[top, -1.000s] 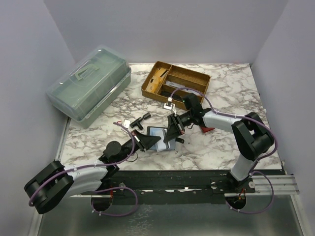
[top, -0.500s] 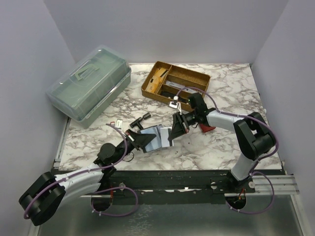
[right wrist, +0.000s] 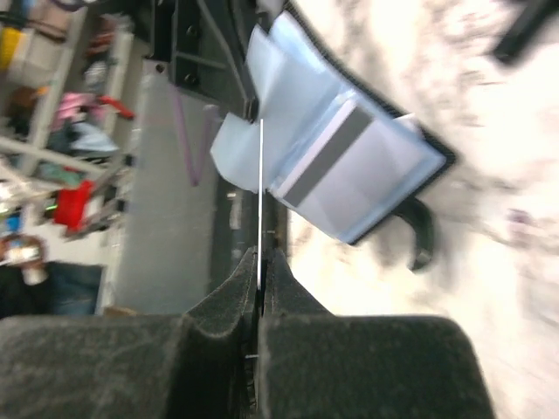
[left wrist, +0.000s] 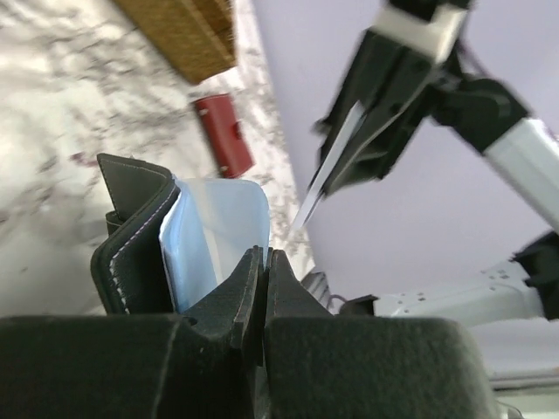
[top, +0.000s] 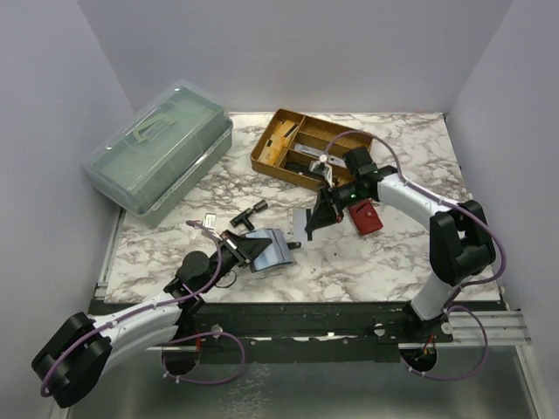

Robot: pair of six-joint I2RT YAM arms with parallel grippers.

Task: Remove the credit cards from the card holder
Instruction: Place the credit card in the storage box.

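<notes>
Credit card [left wrist: 332,161], its flat face seen from above, pinched in right gripper [right wrist: 260,262]; left gripper [left wrist: 265,257] clamps the card holder [left wrist: 131,236].

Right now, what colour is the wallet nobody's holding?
That wallet is red, clearest in the top view.

The marble table [top: 393,262] carries a green lidded box [top: 160,153], a wooden tray [top: 310,144] and a red wallet [top: 366,218]

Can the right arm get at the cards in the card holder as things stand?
Not yet, I think. The path looks free and the left hand holds the card holder with its cards inside clear sleeves, but the right hand is shut on a card.
</notes>
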